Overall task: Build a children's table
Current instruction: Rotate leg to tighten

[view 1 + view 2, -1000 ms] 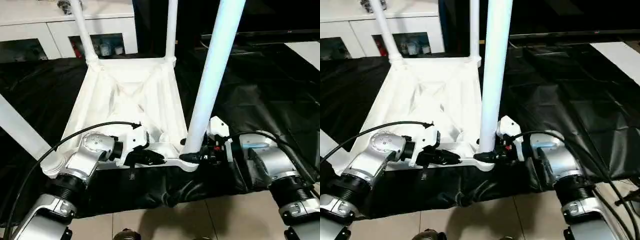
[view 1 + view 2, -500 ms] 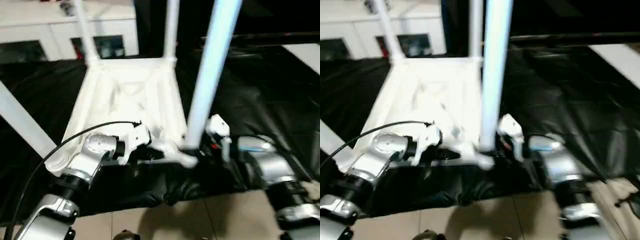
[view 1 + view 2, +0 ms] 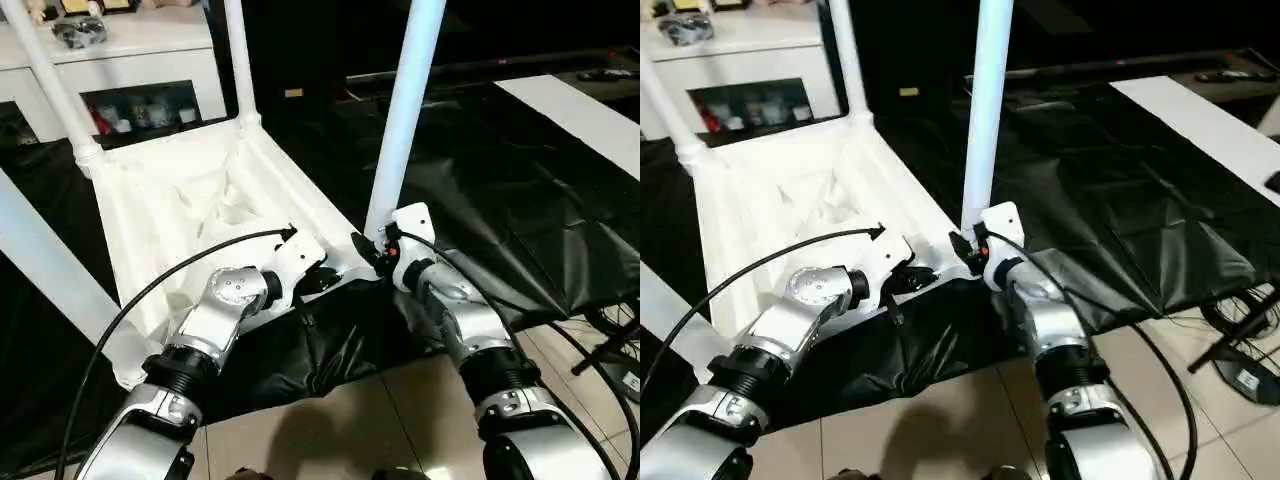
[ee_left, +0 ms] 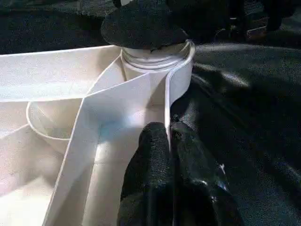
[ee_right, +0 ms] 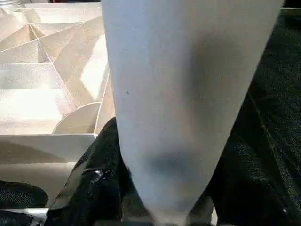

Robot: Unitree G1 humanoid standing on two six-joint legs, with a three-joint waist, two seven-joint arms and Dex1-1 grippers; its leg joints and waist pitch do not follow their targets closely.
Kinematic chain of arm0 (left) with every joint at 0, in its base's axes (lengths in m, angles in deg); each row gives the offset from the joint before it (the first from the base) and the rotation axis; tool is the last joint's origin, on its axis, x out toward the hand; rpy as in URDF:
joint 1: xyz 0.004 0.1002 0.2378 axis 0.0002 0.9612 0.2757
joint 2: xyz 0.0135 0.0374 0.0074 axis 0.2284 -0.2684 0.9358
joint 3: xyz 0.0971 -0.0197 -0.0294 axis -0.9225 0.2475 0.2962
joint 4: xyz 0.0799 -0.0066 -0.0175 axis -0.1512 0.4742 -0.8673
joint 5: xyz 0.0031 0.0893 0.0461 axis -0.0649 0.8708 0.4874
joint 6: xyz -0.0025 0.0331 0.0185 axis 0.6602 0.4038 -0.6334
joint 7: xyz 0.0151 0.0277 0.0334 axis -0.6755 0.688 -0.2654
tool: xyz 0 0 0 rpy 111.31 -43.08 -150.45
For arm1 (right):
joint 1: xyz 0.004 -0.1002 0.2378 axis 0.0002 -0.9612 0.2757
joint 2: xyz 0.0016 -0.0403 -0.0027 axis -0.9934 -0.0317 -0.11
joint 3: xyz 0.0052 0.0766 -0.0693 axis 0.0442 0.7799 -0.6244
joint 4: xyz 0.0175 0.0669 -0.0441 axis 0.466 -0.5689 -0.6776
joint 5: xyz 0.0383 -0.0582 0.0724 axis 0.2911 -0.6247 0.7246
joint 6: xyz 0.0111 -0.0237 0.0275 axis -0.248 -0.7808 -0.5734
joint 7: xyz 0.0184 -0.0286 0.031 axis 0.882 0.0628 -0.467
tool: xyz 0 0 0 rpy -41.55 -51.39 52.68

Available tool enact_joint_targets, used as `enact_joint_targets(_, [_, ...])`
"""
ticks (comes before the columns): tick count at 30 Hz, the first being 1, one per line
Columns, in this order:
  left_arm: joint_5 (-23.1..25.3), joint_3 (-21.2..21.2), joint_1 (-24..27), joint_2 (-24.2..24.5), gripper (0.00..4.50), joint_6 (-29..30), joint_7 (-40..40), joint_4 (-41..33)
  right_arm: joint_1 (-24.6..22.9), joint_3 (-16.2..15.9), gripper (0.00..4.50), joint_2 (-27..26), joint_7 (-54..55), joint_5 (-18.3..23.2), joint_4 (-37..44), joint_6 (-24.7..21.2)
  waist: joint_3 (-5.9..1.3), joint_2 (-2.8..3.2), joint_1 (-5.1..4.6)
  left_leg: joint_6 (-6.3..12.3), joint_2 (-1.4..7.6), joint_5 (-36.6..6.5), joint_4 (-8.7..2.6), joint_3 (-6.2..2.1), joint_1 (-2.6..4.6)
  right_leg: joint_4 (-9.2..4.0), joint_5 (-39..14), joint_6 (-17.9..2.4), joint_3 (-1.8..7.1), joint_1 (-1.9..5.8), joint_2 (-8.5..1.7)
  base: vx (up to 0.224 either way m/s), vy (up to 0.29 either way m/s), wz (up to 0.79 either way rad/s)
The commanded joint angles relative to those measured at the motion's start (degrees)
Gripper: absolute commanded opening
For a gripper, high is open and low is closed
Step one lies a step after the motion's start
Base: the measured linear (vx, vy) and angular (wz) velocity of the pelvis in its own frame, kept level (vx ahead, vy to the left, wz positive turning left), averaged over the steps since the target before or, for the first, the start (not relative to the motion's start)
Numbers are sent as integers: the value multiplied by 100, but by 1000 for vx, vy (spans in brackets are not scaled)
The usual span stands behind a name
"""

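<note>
The white tabletop (image 3: 170,200) lies upside down on a black sheet, its ribbed underside facing up. Four white legs stand in its corner sockets: far left (image 3: 50,80), far right (image 3: 238,60), near right (image 3: 405,110) and near left (image 3: 45,265), which leans outward. My left gripper (image 3: 322,280) is shut on the tabletop's near rim beside the near right socket; in the left wrist view its fingers (image 4: 150,155) pinch the thin rim wall. My right gripper (image 3: 368,250) is shut around the base of the near right leg (image 5: 188,94), with a black finger (image 5: 94,188) on each side.
The black sheet (image 3: 500,200) covers a raised work table under and right of the white tabletop. A white cabinet (image 3: 130,50) with small items stands behind. Tiled floor (image 3: 380,420) lies in front. A white strip (image 3: 590,105) and a stand with cables (image 3: 610,340) are at the right.
The whole view has swung and tilted, so the camera moved. Both grippers keep the same holds on the rim and the near right leg; the tabletop's near edge now runs slantwise.
</note>
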Motion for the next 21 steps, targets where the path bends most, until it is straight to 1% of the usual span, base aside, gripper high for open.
enact_joint_targets(1, [-107,-201,-278,-321,0,-253,-83,-232,-68,-464,272,-494,-558,122,-208,-123,-297,-3,-10,-270,255,-3397,-538,-198,192,-525,-2718,-826,162,87,-316,0,0,0])
enact_joint_targets(2, [-109,-190,-265,-256,0,-312,-147,-233,-89,-502,277,-407,-698,105,-169,-74,-300,-25,-7,-217,251,-3315,-537,-190,178,-511,-2650,-875,178,94,-319,0,0,0])
enact_joint_targets(3, [-118,-181,-255,-205,0,-365,-209,-233,-107,-545,277,-329,-785,68,-139,-15,-302,-13,-3,-202,252,-3294,-535,-185,176,-508,-2621,-892,183,94,-321,0,0,0])
enact_joint_targets(5, [-172,-170,-216,-59,0,-453,-437,-263,-146,-620,303,-98,-934,-76,-89,184,-318,-20,8,-153,256,-3104,-532,-162,149,-484,-2357,-982,212,113,-328,0,0,0])
enact_joint_targets(8, [-239,-182,-168,123,0,-541,-766,-328,-208,-658,303,179,-1389,-59,9,283,-330,-21,40,-61,254,-2858,-515,-128,143,-465,-2143,-1072,228,129,-330,0,0,0])
enact_joint_targets(9, [-273,-185,-150,187,0,-578,-897,-356,-239,-684,303,289,-1604,-35,62,298,-339,-9,68,-6,259,-2711,-508,-116,136,-448,-2002,-1123,239,143,-331,0,0,0])
enact_joint_targets(10, [-320,-180,-132,254,0,-581,-1040,-386,-274,-710,303,415,-1841,-16,116,328,-349,-31,91,56,262,-2561,-504,-102,119,-432,-1880,-1156,239,168,-320,0,0,0])
enact_joint_targets(11, [-343,-181,-123,312,0,-593,-1140,-402,-304,-731,303,524,-2036,2,163,340,-358,-24,112,97,264,-2436,-491,-83,124,-418,-1763,-1226,249,162,-324,0,0,0])
enact_joint_targets(12, [-404,-180,-99,403,0,-616,-1358,-446,-370,-784,303,714,-2446,68,274,351,-362,-30,122,118,269,-2388,-485,-79,134,-416,-1732,-1253,247,161,-319,0,0,0])
enact_joint_targets(13, [-437,-184,-86,439,0,-634,-1463,-473,-405,-812,303,796,-2646,106,335,349,-368,-22,167,163,279,-2293,-472,-64,151,-410,-1642,-1295,252,163,-313,0,0,0])
enact_joint_targets(15, [-464,-208,-68,524,0,-670,-1650,-502,-463,-857,303,947,-3020,152,428,333,-376,-20,206,226,294,-2101,-467,-44,145,-387,-1483,-1361,257,164,-305,0,0,0])
enact_joint_targets(16, [-495,-216,-55,570,0,-723,-1776,-515,-500,-887,303,1035,-3239,188,496,306,-387,-26,262,252,303,-1964,-461,-36,133,-369,-1413,-1373,249,190,-303,0,0,0])
enact_joint_targets(17, [-536,-217,-44,629,0,-730,-1918,-531,-543,-942,303,1159,-3512,232,580,303,-397,-13,310,287,315,-1814,-452,-14,155,-348,-1208,-1419,253,174,-291,0,0,0])
enact_joint_targets(18, [-558,-215,-44,692,0,-771,-2028,-528,-582,-1001,303,1287,-3790,283,669,260,-406,-18,325,303,320,-1737,-442,-6,155,-326,-1078,-1460,250,180,-287,51,-10,6])
enact_joint_targets(19, [-576,-215,-47,736,0,-798,-2101,-520,-609,-1037,303,1372,-3980,315,731,229,-424,-7,363,388,328,-1446,-427,3,107,-259,-725,-1541,233,225,-283,51,-10,6])
enact_joint_targets(20, [-612,-211,-52,802,0,-799,-2227,-503,-632,-1086,303,1483,-4216,343,790,207,-434,-2,380,410,334,-1354,-422,3,103,-242,-614,-1553,230,227,-283,0,0,0])
enact_joint_targets(21, [-621,-213,-59,865,0,-822,-2314,-478,-646,-1127,303,1569,-4405,360,832,185,-441,-4,392,431,335,-1284,-412,10,115,-230,-504,-1581,225,223,-276,0,0,0])
